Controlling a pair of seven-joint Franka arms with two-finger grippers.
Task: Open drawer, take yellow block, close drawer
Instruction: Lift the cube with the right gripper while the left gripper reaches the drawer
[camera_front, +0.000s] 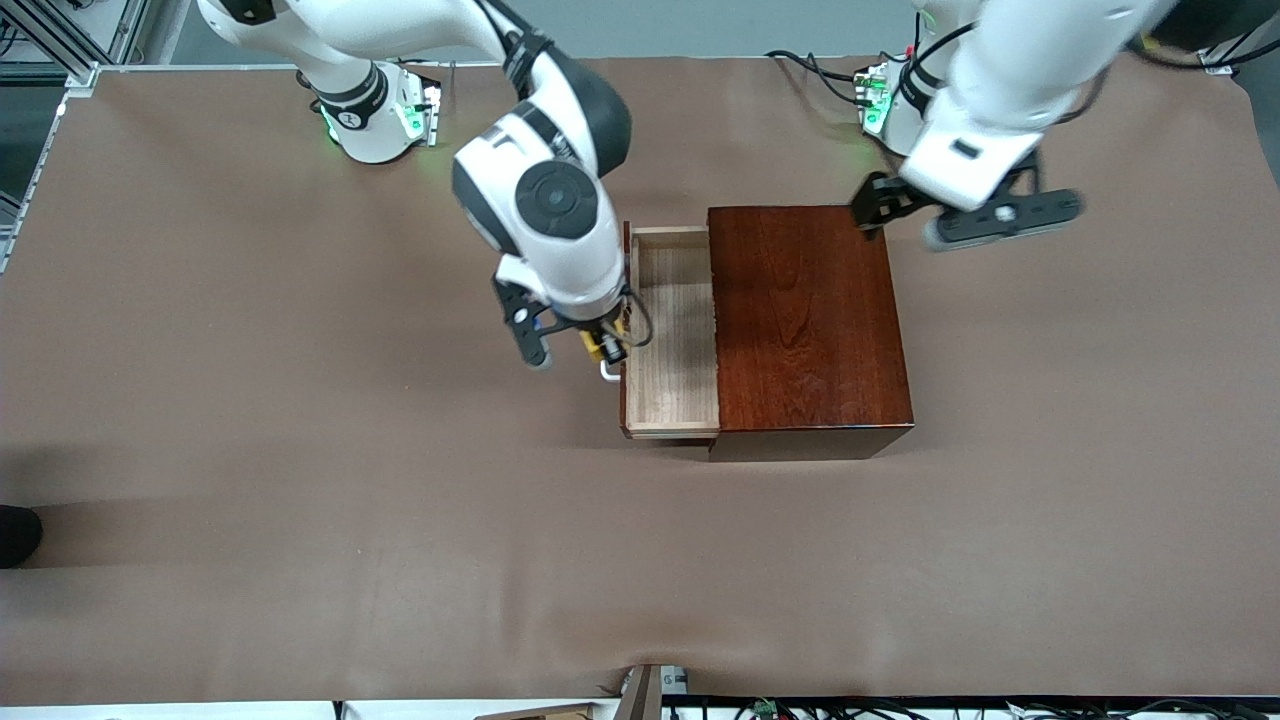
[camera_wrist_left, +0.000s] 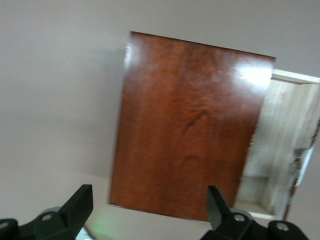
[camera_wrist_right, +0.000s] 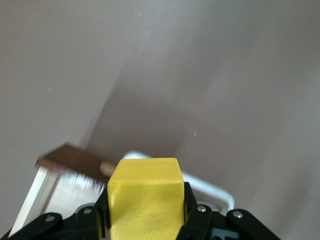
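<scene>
Yellow block (camera_wrist_right: 145, 197): a small, bright yellow cube-like piece with smooth matte faces and softly rounded edges, seen clamped between the black fingers (camera_wrist_right: 195, 212) of the right gripper (camera_front: 598, 342), whose jaws are closed on its two sides; in the front view only a sliver of yellow (camera_front: 591, 345) is shown beneath the wrist. The block is held in the air over the front edge of the drawer (camera_front: 672, 330), just above the white bar handle (camera_wrist_right: 200, 185). Drawer: a sliding tray with a pale light-wood interior and dark reddish-brown front, pulled out from the box toward the right arm's end of the table; its visible floor is bare. Wooden box (camera_front: 805, 320): glossy, dark reddish-brown, with visible grain, set on the brown table covering (camera_front: 300, 480) near the middle of the table. Left gripper (camera_front: 965, 215): held in the air just beside the box's corner at the left arm's end, over the table; its jaws are spread wide, with nothing between the black fingertips (camera_wrist_left: 80, 205), and the box top (camera_wrist_left: 190, 125) and open tray (camera_wrist_left: 280, 150) are seen from its wrist view.
</scene>
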